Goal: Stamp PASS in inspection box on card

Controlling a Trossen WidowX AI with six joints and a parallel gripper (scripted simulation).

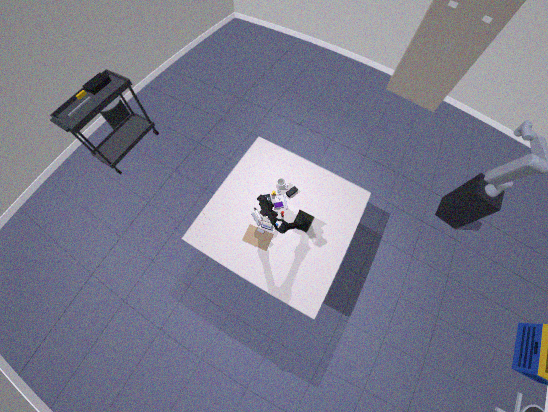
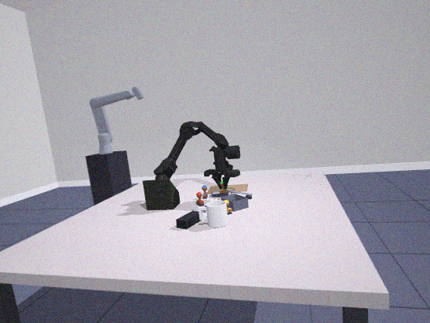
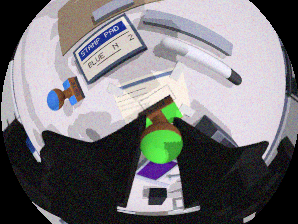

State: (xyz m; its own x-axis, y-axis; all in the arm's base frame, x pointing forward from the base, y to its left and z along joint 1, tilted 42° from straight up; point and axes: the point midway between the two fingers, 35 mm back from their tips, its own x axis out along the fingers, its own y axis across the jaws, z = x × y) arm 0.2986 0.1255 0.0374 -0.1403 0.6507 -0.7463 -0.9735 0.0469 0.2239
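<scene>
My gripper (image 3: 159,120) (image 2: 223,189) is shut on the green-knobbed stamp (image 3: 161,145) (image 2: 222,183), which has a brown neck and base. In the wrist view the stamp's base is over the cream card (image 3: 129,103). Whether it touches the card cannot be told. The stamp and fingers hide part of the card, and no print can be made out. A flat case labelled STAMP PAD BLUE (image 3: 110,49) lies beyond the card at upper left. A purple pad surface (image 3: 157,170) (image 1: 278,204) shows on the near side, between the fingers.
A blue-knobbed stamp (image 3: 55,99) (image 2: 204,191) is left of the card. A red-knobbed stamp (image 2: 199,198), a white mug (image 2: 216,215) and a black block (image 2: 187,220) stand nearby. A white marker (image 3: 200,58) and grey bar (image 3: 190,31) lie beyond the card.
</scene>
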